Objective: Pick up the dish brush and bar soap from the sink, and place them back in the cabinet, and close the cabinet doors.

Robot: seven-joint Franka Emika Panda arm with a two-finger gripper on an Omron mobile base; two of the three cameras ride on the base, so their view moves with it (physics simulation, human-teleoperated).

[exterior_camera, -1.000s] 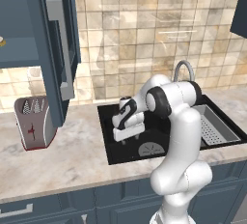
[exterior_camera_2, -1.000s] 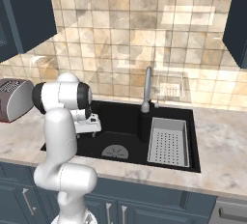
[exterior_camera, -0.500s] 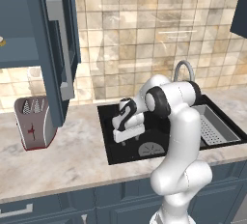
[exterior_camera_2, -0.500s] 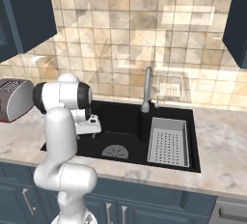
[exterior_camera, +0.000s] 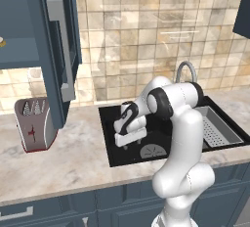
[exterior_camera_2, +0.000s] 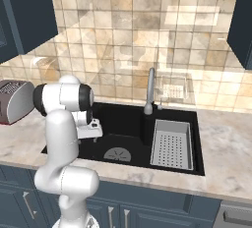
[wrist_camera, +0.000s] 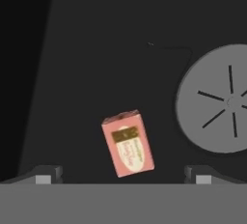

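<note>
Pink-red against the black floor of the sink (wrist_camera: pixel 96 49), the bar soap (wrist_camera: pixel 128 143) lies flat just ahead of the gripper (wrist_camera: pixel 123 174), between its two fingertips (wrist_camera: pixel 46 175), which stand spread wide with nothing between them but the soap's near end; they do not touch it. The soap is slightly tilted, label up. Beside it, off to one side, is the round grey drain (wrist_camera: pixel 224 105), apart from the soap.

From the base views the gripper (exterior_camera: pixel 128 134) hangs low inside the left half of the sink (exterior_camera: pixel 110 138), the white arm bent over the front rim. The right half of the basin holds a grey perforated rack (exterior_camera_2: pixel 171 143), well apart from the hand. Behind the basin rises the curved metal faucet (exterior_camera_2: pixel 150 92), clear of the arm.

On the beige marble surface (exterior_camera: pixel 63 165) to the left stands the red-and-silver toaster (exterior_camera: pixel 34 123). Above it a cabinet door (exterior_camera: pixel 58 50) is swung open, its silver bar handle (exterior_camera: pixel 64 50) facing out, and part of the cabinet (exterior_camera: pixel 19 20) interior shows behind it.
</note>
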